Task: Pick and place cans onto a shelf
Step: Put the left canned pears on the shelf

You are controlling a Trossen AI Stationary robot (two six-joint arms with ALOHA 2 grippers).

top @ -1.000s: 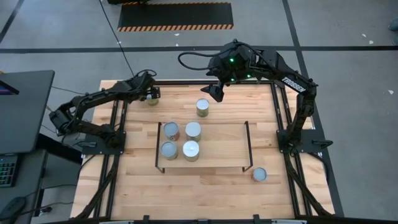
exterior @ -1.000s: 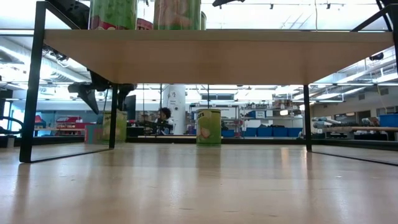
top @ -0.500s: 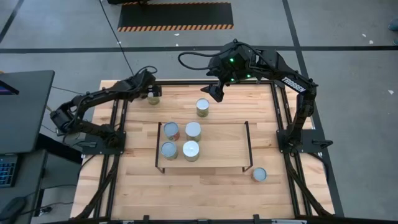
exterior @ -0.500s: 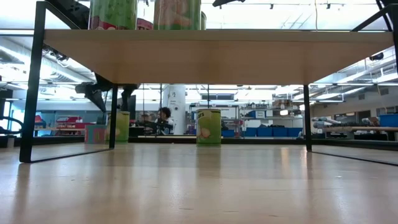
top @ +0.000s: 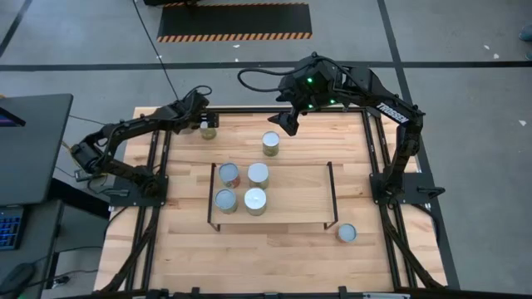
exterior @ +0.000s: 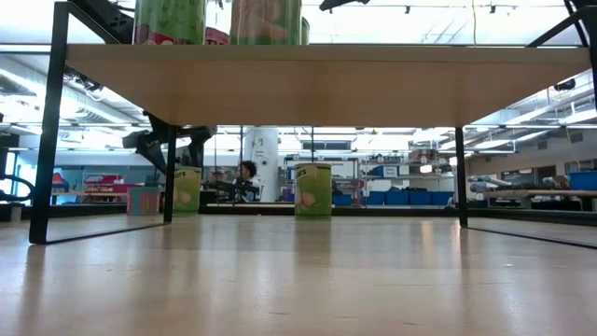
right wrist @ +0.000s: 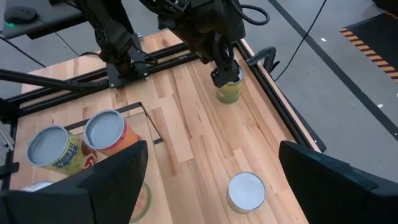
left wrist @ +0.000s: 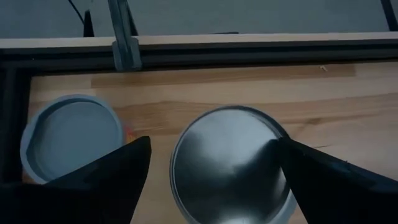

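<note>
My left gripper (top: pixel 202 123) is open at the table's far left, over an olive can (top: pixel 209 131) that stands on the table. In the left wrist view its fingers stand on either side of the can's silver top (left wrist: pixel 230 165). A second can (left wrist: pixel 71 137) with a grey top stands beside it. My right gripper (top: pixel 287 123) is open and empty above the far middle, beyond another can (top: pixel 271 143). The shelf (top: pixel 291 195) carries several cans, among them one at its far left (top: pixel 229 174). One can (top: pixel 347 233) stands at the near right. My left gripper comes at the olive can from above, pointing down, one finger on each side of it. One finger (left wrist: pixel 311 177) lies at the can's rim (left wrist: pixel 277 143); I cannot tell whether it touches. The other finger (left wrist: pixel 118 174) stands apart. The can stands upright on the table.
The shelf's black frame ends (top: pixel 210 195) (top: pixel 332 195) rise from the table. Black rails (top: pixel 158 166) run along the table's left and right sides. The right half of the shelf board is bare. In the low view the shelf board (exterior: pixel 326 84) spans the picture.
My left gripper has gone a little toward the table's right edge, staying over the olive can. The can now stands slightly farther right on the table, still upright.
</note>
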